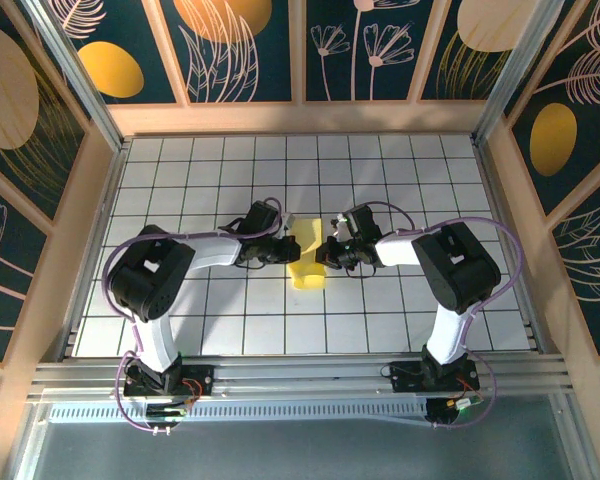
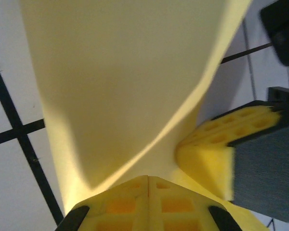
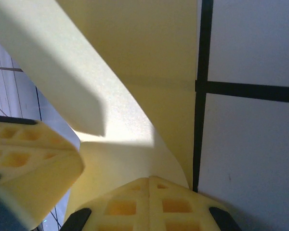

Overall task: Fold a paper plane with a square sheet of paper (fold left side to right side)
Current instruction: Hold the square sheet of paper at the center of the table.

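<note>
**Item 1: sheet of paper** [image 1: 306,262]. Thin, plain yellow. It sits at the middle of the worktop [image 1: 220,170], between the two arm tips. It is not flat: one part rests on the white tiles and another part is raised and bowed. In the left wrist view the sheet [image 2: 125,86] curves upward in a soft bend. In the right wrist view the sheet [image 3: 149,57] lies partly flat beside a black grid line, with a flap rising over it.

**Item 2: left arm** [image 1: 170,265]. It reaches in from the left. Its jaws are closed, and the yellow pads [image 2: 135,207] meet on the sheet's near edge.

**Item 3: right arm** [image 1: 450,260]. It reaches in from the right. Its jaws are closed, and the pads [image 3: 135,207] pinch the sheet. The two sets of jaws are just beside each other.

**Item 4: wall panels** [image 1: 230,50]. Dark, painted with orange ovals and pale plants.
</note>
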{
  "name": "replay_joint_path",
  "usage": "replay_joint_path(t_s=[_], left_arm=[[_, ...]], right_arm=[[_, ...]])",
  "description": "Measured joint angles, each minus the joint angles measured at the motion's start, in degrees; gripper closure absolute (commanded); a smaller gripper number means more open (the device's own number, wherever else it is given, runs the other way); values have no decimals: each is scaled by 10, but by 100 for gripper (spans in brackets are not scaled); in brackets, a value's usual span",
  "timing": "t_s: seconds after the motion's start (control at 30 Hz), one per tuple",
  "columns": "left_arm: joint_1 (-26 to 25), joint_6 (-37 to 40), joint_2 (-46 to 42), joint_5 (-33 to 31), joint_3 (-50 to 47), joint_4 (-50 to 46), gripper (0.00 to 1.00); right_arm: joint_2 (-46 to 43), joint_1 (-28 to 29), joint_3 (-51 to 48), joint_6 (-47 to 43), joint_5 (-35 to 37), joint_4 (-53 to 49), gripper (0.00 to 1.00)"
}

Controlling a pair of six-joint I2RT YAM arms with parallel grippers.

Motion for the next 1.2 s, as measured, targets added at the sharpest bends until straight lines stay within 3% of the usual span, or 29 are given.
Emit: replay_joint_path(t_s=[0.97, 1.2], left_arm=[[0, 6, 16, -5, 3, -6, 96], [0, 7, 17, -5, 4, -6, 96]], right_arm=[[-29, 1, 3, 1, -7, 10, 97], [2, 2, 45, 11, -23, 38, 97]])
